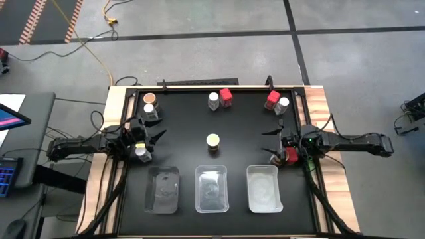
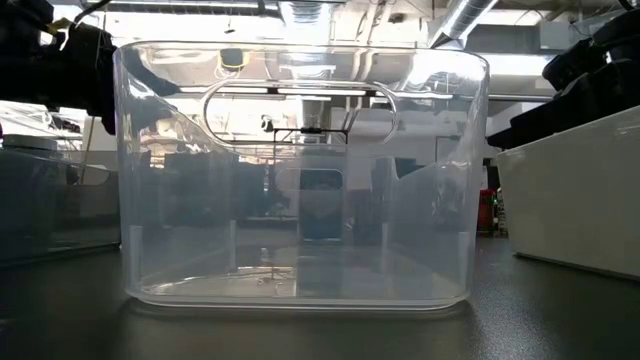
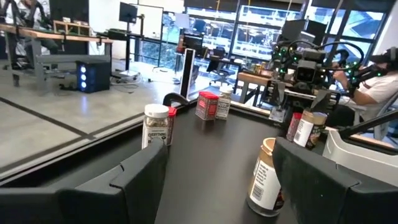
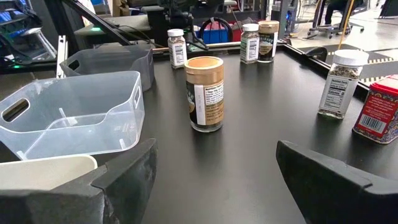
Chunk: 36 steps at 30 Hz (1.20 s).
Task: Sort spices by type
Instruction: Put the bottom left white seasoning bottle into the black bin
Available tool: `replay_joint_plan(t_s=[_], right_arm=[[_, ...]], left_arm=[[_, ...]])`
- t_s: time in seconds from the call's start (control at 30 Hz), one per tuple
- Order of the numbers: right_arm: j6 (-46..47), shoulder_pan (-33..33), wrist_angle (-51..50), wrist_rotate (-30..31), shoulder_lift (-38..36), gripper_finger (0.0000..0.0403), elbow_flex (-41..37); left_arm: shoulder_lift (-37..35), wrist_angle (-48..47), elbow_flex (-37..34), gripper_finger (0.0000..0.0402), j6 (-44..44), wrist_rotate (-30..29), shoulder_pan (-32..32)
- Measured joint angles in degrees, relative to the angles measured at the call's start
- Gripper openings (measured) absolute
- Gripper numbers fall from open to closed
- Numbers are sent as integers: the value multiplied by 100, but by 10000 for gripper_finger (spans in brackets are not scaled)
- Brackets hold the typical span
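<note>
— Jar (image 1: 212, 141) first: where does it sit from you?

— Near the middle of the table (image 1: 186, 126), well behind the middle tray (image 1: 212, 199) that lies along the front edge. It is straight ahead of my right pincer (image 1: 271, 142), which hangs near the right edge and faces the left edge. From my right wrist, the jar stands almost centred in the gap between my fingers, with bare table between us.

— And your left pincer (image 1: 157, 139)?

— It is near the left edge, facing back at the same jar. I judge the two about equally near. From the left wrist, though, the jar sits off towards one finger, so the right has the cleaner line.

— Are the pincers holding anything?

— No. Both stand open and empty, the right one spread wide.

— Which way does the jar's long axis run?

— Upright, with its base flat on the table. A level reach should put one finger on each side of its round body.

— What does it look like?

— It is a short cylinder of clear glass with dark contents. It has a pale label (image 4: 208, 99) on its side and a broad lid (image 4: 204, 65), tan from the side and cream-yellow from above. It stands alone, well apart from the other jars along the back edge.
</note>
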Motion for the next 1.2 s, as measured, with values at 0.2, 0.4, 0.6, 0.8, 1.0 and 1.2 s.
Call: replay_joint_plan(t_s=[0.2,0.4,0.6,0.8,1.0,1.2], right_arm=[[0,1,0,0,1,363,0],[0,1,0,0,1,363,0],[0,0,0,0,-1,363,0],[0,0,0,0,1,363,0],[0,0,0,0,1,363,0],[0,1,0,0,1,363,0]], left_arm=[[0,-20,7,279,-299,0,0],[0,-31,12,279,-574,0,0],[0,-50,17,279,-509,0,-1],[0,44,20,279,-1077,2,11],[-3,305,183,279,-1217,124,15],[362,-498,1208,279,-930,18,35]])
